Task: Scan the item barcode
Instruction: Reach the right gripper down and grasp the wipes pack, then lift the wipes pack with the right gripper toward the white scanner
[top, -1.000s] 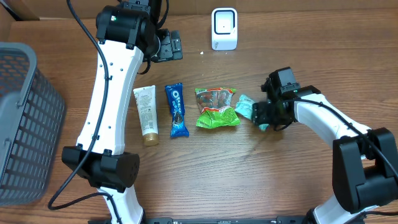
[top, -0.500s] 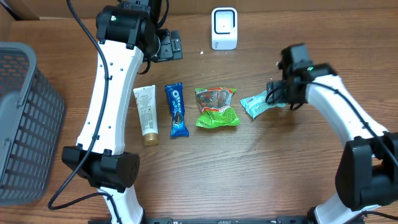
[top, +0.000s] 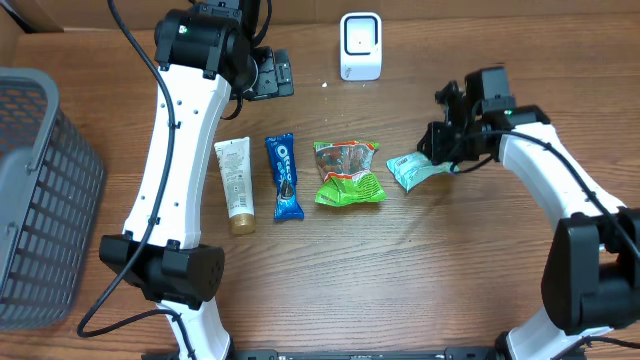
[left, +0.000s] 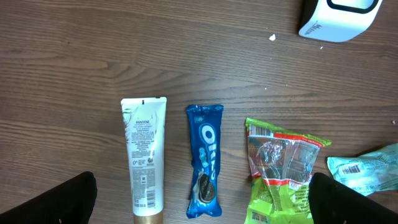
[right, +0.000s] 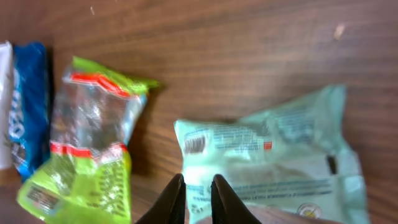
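Your pale mint plastic packet (top: 410, 170) lies on the wooden table (top: 400, 280), just at three o'clock of the lime-green snack bag (top: 348, 175). The right gripper (right: 198, 183) looks nearly closed above its edge, and the left gripper (left: 202, 193) hangs released. You're at pick-up: next, lift it and turn its barcode toward the white scanner (top: 360, 45) at eleven o'clock.
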